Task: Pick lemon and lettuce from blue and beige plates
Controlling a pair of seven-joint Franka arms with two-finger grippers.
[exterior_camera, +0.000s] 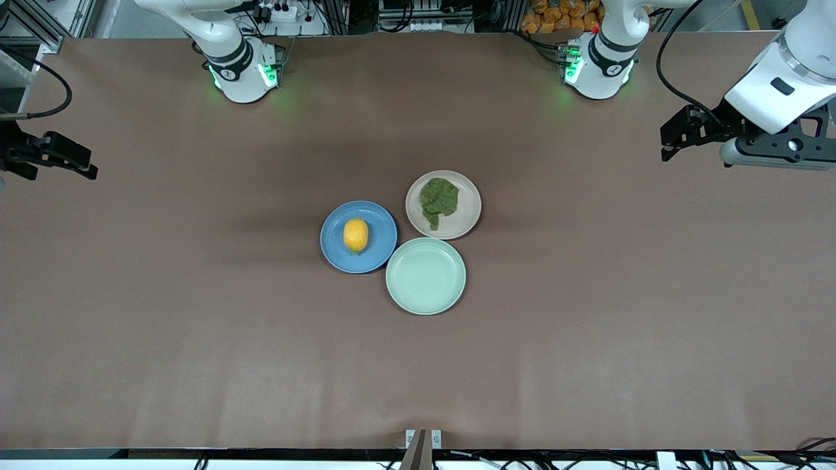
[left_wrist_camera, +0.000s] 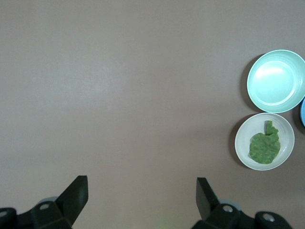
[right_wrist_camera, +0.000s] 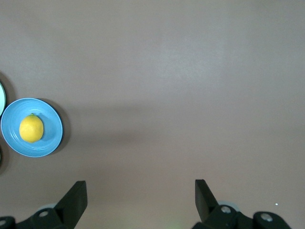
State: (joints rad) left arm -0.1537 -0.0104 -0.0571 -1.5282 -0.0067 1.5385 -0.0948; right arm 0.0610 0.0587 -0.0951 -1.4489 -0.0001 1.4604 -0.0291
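Observation:
The yellow-orange lemon [exterior_camera: 356, 235] lies on the blue plate [exterior_camera: 333, 254] in the middle of the table; both show in the right wrist view, the lemon [right_wrist_camera: 31, 129] on the plate [right_wrist_camera: 47, 143]. The green lettuce leaf [exterior_camera: 438, 200] lies on the beige plate [exterior_camera: 467, 219], also seen in the left wrist view as lettuce [left_wrist_camera: 264, 144] on its plate [left_wrist_camera: 286, 129]. My left gripper [exterior_camera: 673, 140] hangs open and empty over the left arm's end of the table. My right gripper [exterior_camera: 81, 166] hangs open and empty over the right arm's end.
An empty mint-green plate [exterior_camera: 426, 276] sits nearer the front camera, touching both other plates; it also shows in the left wrist view [left_wrist_camera: 276, 81]. The brown table [exterior_camera: 196, 326] carries nothing else.

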